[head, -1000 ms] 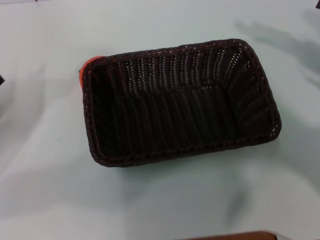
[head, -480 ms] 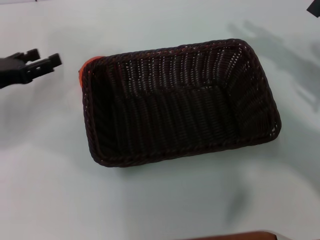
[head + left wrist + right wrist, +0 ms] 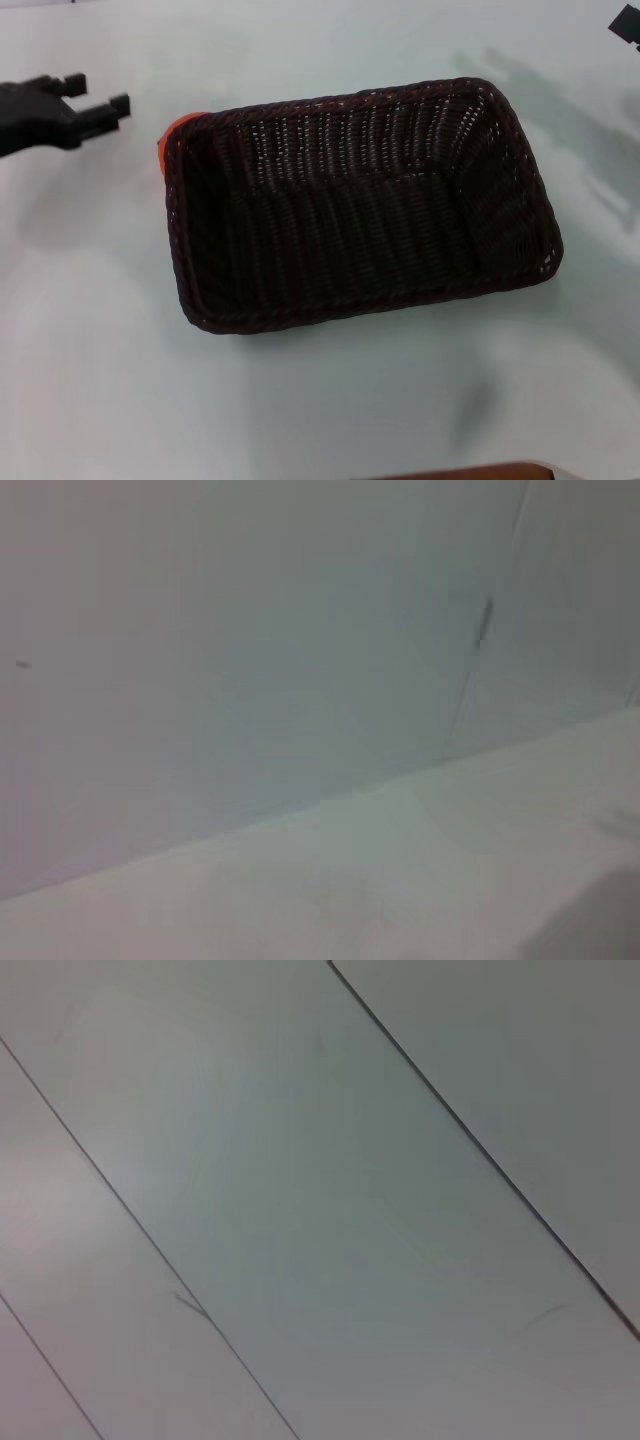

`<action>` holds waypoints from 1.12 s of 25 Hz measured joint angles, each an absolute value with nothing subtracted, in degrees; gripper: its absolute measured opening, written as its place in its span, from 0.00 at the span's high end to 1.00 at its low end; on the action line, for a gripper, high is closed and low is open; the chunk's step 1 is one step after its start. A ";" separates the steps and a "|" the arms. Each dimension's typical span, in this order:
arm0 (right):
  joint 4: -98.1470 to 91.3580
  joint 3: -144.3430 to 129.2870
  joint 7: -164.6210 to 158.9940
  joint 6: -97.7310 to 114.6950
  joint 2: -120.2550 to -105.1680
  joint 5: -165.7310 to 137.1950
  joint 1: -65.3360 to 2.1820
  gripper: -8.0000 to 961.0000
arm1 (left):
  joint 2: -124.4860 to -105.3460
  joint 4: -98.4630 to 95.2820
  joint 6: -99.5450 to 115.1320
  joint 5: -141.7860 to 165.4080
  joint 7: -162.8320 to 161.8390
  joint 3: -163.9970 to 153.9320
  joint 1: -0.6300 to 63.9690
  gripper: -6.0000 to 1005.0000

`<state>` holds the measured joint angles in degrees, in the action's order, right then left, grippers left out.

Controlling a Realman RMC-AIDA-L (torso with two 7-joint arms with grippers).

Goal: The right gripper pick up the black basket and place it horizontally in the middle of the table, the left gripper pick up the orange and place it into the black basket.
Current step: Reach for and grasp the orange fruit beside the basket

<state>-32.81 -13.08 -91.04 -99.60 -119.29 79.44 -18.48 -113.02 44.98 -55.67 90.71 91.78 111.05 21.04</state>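
The black basket lies on the white table, its long side roughly across the head view, a little tilted. It holds nothing that I can see. The orange shows only as a small orange-red sliver behind the basket's far left corner, mostly hidden by the rim. My left gripper is open at the left edge, above the table, to the left of the orange and apart from it. Only a black bit of my right gripper shows at the top right corner. The wrist views show only pale surfaces.
A brown edge shows at the bottom of the head view. Shadows of the arm fall on the table at the right of the basket.
My left gripper entered from the left edge, moving mostly level. A bit of the right gripper appeared at the top right corner. The basket and orange have not moved.
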 joint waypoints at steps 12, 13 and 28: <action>-32.57 -12.13 -91.44 -99.67 -119.35 79.46 -18.93 0.33 | -115.19 46.74 -60.00 100.70 91.03 111.42 22.21 0.31; -32.47 -12.13 -91.45 -99.67 -119.36 79.46 -18.97 0.33 | -115.38 46.62 -60.21 100.74 91.14 111.42 22.24 0.31; -30.35 -12.07 -91.58 -99.67 -119.36 79.45 -19.16 0.33 | -121.27 46.40 -55.47 107.33 91.41 111.53 24.36 0.35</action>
